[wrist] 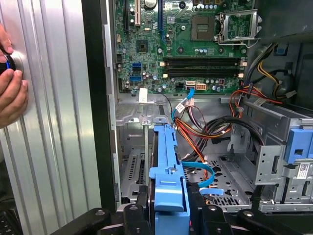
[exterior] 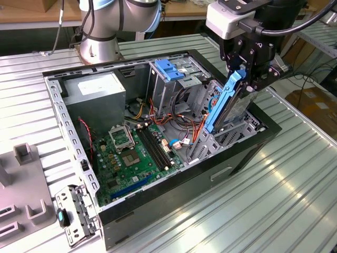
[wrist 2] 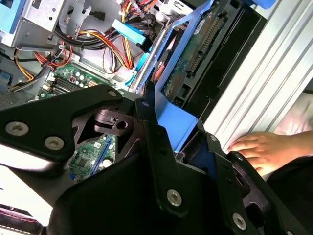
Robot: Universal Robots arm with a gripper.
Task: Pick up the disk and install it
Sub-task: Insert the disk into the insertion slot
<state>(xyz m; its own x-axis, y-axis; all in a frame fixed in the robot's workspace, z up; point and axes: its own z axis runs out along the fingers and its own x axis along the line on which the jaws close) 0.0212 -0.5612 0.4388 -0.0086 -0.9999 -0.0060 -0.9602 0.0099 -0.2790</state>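
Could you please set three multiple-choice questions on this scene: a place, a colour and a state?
1. Where is the disk? A. on the motherboard B. held tilted at the open computer case C. on the table
2. Its side rails are: A. red B. yellow C. blue
3. The gripper is: A. shut on the disk B. open, empty C. shut on a cable
1 B: it leans tilted at the case. 2 C: the rails show blue. 3 A: its fingers clamp the disk's upper end.
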